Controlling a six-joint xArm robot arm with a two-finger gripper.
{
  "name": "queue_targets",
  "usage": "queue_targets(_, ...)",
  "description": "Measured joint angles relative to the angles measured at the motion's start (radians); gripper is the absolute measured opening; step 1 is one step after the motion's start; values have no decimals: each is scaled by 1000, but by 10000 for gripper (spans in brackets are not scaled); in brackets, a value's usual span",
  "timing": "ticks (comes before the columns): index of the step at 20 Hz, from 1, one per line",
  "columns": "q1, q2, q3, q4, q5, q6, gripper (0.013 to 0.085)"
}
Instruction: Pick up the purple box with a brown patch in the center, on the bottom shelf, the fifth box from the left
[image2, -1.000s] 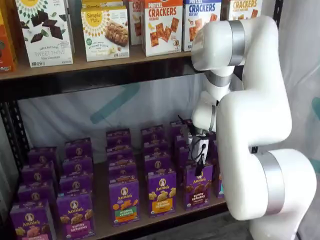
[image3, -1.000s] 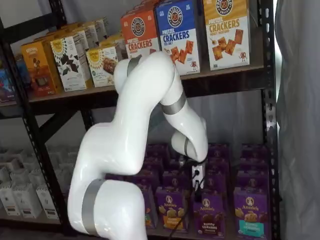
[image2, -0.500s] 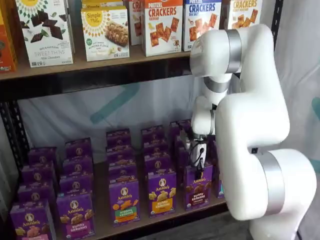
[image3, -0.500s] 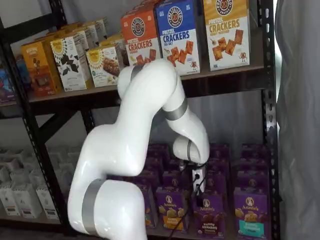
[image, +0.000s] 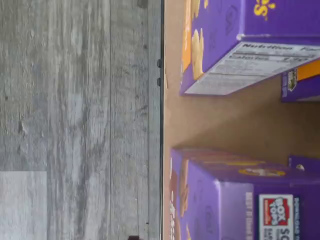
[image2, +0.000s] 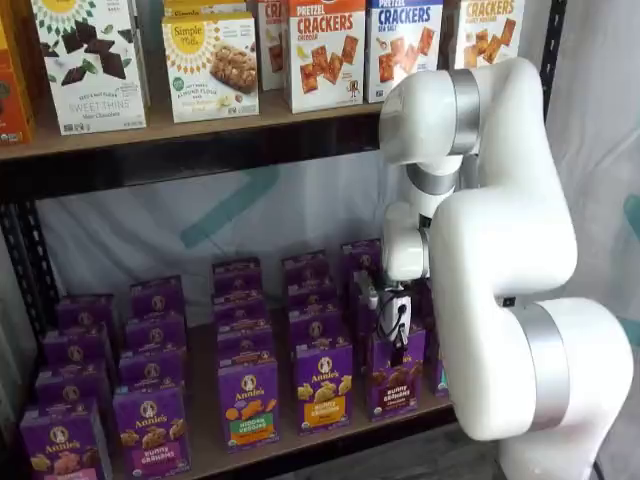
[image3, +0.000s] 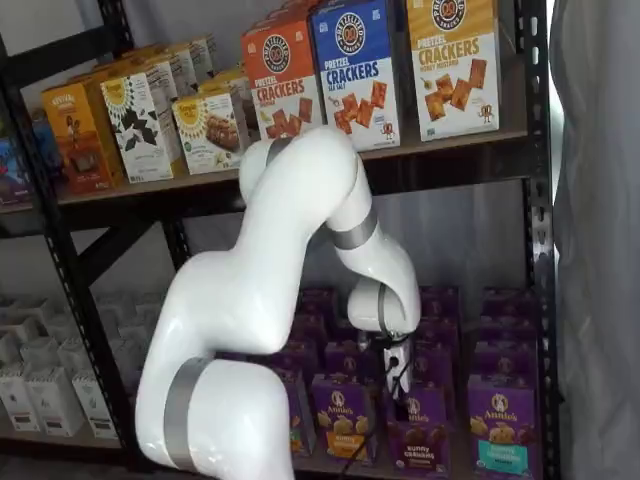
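The purple box with the brown patch (image2: 397, 378) stands in the front row of the bottom shelf and shows in both shelf views (image3: 418, 442). My gripper (image2: 394, 338) hangs in front of its upper front face, in front of the boxes behind it; it also shows in a shelf view (image3: 401, 383). Its black fingers show side-on with a cable beside them, so no gap can be made out. The wrist view shows the top and front of a purple box with a brownish front (image: 210, 200) at the shelf's front edge. No fingers show in the wrist view.
A purple box with an orange patch (image2: 323, 385) stands left of the target, also in the wrist view (image: 225, 45). More purple boxes fill the rows behind. The upper shelf board (image2: 200, 135) with cracker boxes lies above the arm. Grey plank floor (image: 75, 120) lies below the shelf edge.
The arm has leaned in and the gripper has come down a little and slightly left, in front of the brown-patch box. No box has moved.
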Motion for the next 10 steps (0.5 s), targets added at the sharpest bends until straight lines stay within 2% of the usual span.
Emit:
queue_targets(2, 0, 4, 2, 0, -11, 0, 850)
queue_targets(6, -2, 11, 3, -40, -30, 35, 850)
queue_targets(10, -2, 16, 0, -57, -27, 51, 850)
